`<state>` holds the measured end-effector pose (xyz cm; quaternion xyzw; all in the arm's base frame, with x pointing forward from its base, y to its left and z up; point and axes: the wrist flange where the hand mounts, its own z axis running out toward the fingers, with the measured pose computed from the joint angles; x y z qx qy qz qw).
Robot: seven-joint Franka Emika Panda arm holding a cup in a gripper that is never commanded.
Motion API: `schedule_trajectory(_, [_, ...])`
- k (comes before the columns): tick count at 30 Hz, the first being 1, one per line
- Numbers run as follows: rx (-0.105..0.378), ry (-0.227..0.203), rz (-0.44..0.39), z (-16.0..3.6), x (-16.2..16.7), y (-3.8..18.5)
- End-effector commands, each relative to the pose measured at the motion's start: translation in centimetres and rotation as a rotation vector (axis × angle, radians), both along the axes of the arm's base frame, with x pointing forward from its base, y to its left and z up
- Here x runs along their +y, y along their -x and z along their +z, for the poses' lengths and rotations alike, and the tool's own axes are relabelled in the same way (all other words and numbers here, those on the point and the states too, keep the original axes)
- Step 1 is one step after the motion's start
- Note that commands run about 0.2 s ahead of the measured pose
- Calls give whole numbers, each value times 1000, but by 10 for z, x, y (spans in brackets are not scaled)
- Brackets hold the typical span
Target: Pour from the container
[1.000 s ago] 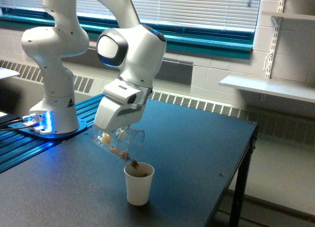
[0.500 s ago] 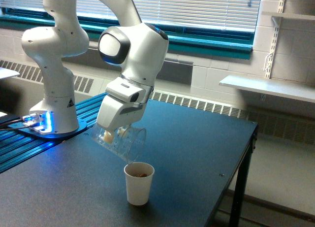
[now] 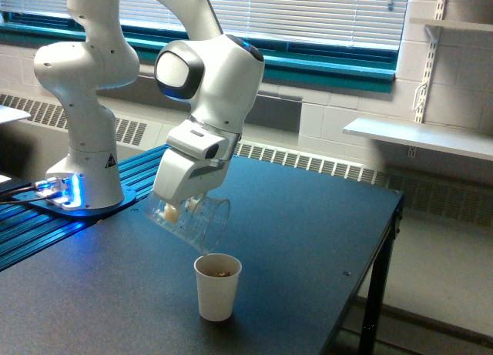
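Dark matte table (image 3: 308,239) in a lab room: window blinds (image 3: 308,12) over a teal sill (image 3: 323,70) behind, radiator grille (image 3: 308,164) along the wall, white shelf (image 3: 420,135) at the exterior view's right. White arm base (image 3: 81,178) sits on a blue-lit plate (image 3: 58,193) at the exterior view's left, on a blue ribbed mat (image 3: 46,228).

Gripper (image 3: 181,205) hangs off the white wrist, pointing about level, clamped on the container (image 3: 192,220). Fingers are mostly hidden behind the gripper body and the clear wall, so exact finger contact is hard to read, but the cup is off the table with nothing else carrying it.

Container is a clear cup tipped well past horizontal, mouth pointing down and toward the exterior view's right, base up under the gripper. Its lower lip sits just above the paper cup (image 3: 216,286), apart from it, slightly to the exterior view's left of the rim centre. One pale tan fingertip shows through the clear wall near the base end. Rest of the clear wall looks empty; no pieces visible in the gap between the two cups.

Paper cup stands upright on the table directly below and slightly forward of the gripper. Brown chunky pieces visible inside, near the rim.
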<state>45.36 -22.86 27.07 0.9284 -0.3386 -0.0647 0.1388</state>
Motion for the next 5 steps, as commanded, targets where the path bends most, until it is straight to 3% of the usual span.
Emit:
schedule_trajectory(1, [-19, -14, 8, 12, 0, 4])
schedule_trajectory(5, [-43, -18, 6, 14, 4, 4])
